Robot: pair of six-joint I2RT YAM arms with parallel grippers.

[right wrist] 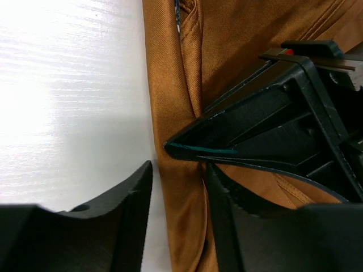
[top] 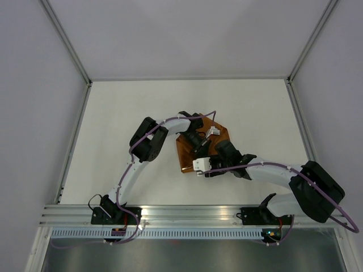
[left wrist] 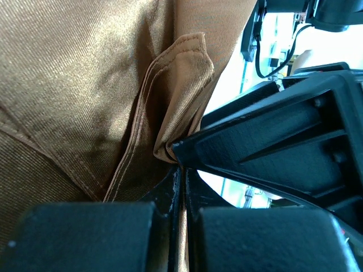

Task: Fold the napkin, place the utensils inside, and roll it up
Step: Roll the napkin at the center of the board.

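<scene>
Closest, the black left gripper point(left wrist: 181, 187) pinches shut on a folded edge of the orange-brown cloth napkin point(left wrist: 79, 85). Beside it, the right gripper point(right wrist: 178, 170) straddles that edge, jaws apart, empty.

Counter point(top: 113, 141): white, walled by pale panels, a metal rail point(top: 187, 212) along its lower edge. Napkin point(top: 186, 154): orange-brown, angular outline, at centre frame, largely covered by both arms. Left arm point(top: 131, 170) climbs from the lower left, bends, and reaches right, with the left gripper point(top: 198, 141) over the cloth's lower middle. Right arm point(top: 272, 170) comes in from the lower right, with the right gripper point(top: 218, 150) over the cloth's right part. Grippers sit close together. Jaw positions unreadable from above.
</scene>
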